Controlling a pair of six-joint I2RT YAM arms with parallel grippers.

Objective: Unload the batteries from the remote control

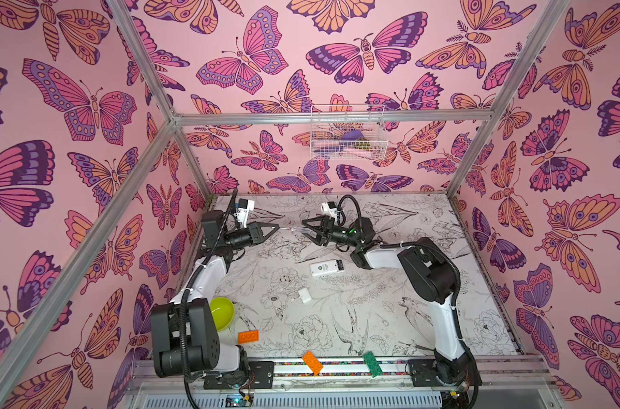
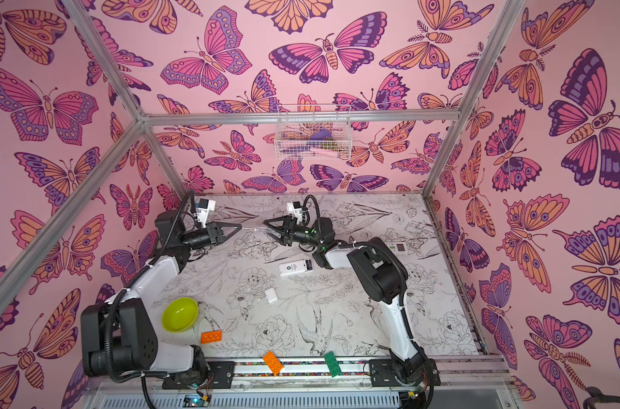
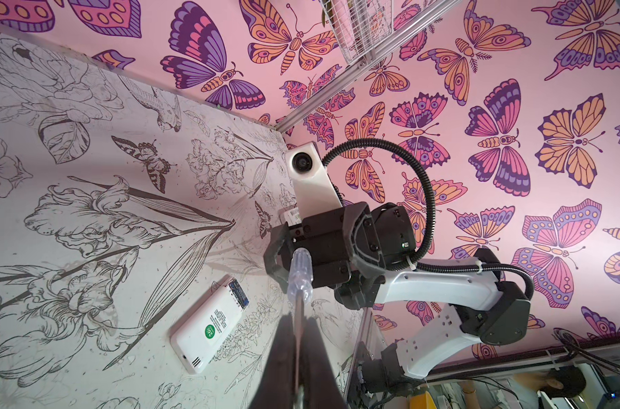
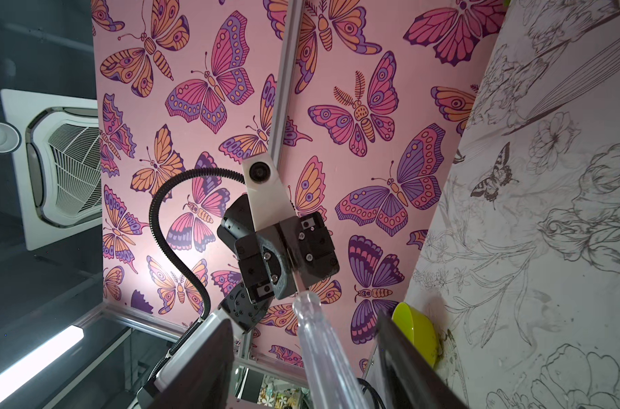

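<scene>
the left pincer (image 1: 277, 227) is pressed together on the thin metal shaft of a clear-handled tool (image 1: 294, 230), held level in the air above the far part of the desk (image 1: 372, 318). the right pincer (image 1: 307, 231) faces it, jaws spread on either side of the clear handle, with a gap on each side in the right wrist view. the batteries (image 3: 238, 291) sit in the open bay at one end of a white remote (image 1: 324, 268). the remote lies flat mid-desk, long axis left to right in both top views, bay end toward the right arm. the batteries show only as a dark strip across the remote's width, and their number is unclear. a small white cover (image 1: 304, 295) lies apart, nearer the front. a second remote (image 2: 397, 246) is mostly hidden behind the right arm.
</scene>
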